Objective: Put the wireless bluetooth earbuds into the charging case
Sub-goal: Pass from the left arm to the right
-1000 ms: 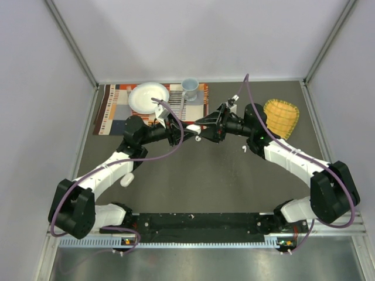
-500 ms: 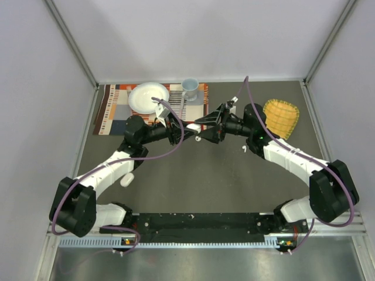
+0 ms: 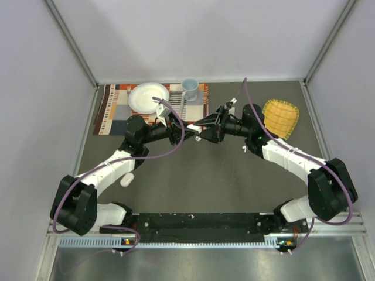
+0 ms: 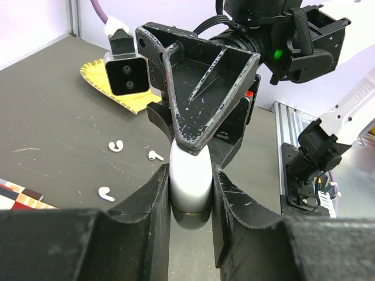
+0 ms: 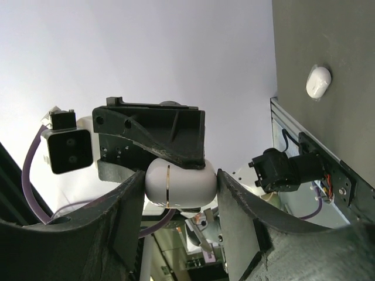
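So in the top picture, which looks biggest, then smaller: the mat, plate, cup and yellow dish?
1. Mat, clearly the biggest.
2. Plate and yellow dish look about alike, so I won't rank them.
3. Cup, the smallest.

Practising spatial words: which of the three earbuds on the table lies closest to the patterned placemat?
The earbud lowest in the left wrist view, beside the patterned placemat's corner; the other two lie farther back, toward the yellow plate.
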Robot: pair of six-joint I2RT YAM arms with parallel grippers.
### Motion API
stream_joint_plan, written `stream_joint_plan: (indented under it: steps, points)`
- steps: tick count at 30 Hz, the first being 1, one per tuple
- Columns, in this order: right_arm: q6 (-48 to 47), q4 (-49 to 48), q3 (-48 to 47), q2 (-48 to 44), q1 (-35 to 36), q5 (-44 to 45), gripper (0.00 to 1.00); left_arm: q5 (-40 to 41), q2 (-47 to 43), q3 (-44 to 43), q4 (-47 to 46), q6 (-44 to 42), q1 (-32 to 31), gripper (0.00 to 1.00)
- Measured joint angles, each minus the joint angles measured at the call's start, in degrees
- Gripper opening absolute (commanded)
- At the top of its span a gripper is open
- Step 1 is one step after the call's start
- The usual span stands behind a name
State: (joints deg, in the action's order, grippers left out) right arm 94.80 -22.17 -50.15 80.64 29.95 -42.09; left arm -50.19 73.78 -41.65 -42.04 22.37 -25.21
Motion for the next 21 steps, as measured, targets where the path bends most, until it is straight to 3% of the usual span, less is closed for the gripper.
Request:
stream_joint_plan:
  steps: [6, 8, 10, 11, 14, 21]
  points:
    - [0.26, 0.0, 0.0, 0.07, 0.0, -0.02, 0.38, -0.09, 0.0, -0.04, 0.07, -0.02, 0.0, 0.0]
    - [0.28, -0.02, -0.02, 0.07, 0.0, -0.02, 0.27, 0.0, 0.0, -0.04, 0.09, -0.02, 0.0, 0.08]
    - [0.31, -0.04, -0.02, 0.07, 0.0, 0.0, 0.25, 0.07, 0.0, -0.07, 0.13, 0.0, 0.0, 0.13]
    - [0.31, -0.07, -0.02, 0.09, 0.0, 0.0, 0.19, 0.07, 0.0, -0.17, 0.37, 0.0, 0.0, 0.24]
    - [0.55, -0.55, -0.02, 0.09, 0.0, 0.17, 0.13, 0.09, 0.0, -0.74, 1.16, 0.11, 0.0, 0.39]
    - [2.69, -3.82, 0.02, 0.17, 0.04, 0.5, 0.08, 1.64, -0.26, 0.37, -2.08, 1.97, -0.26, 0.53]
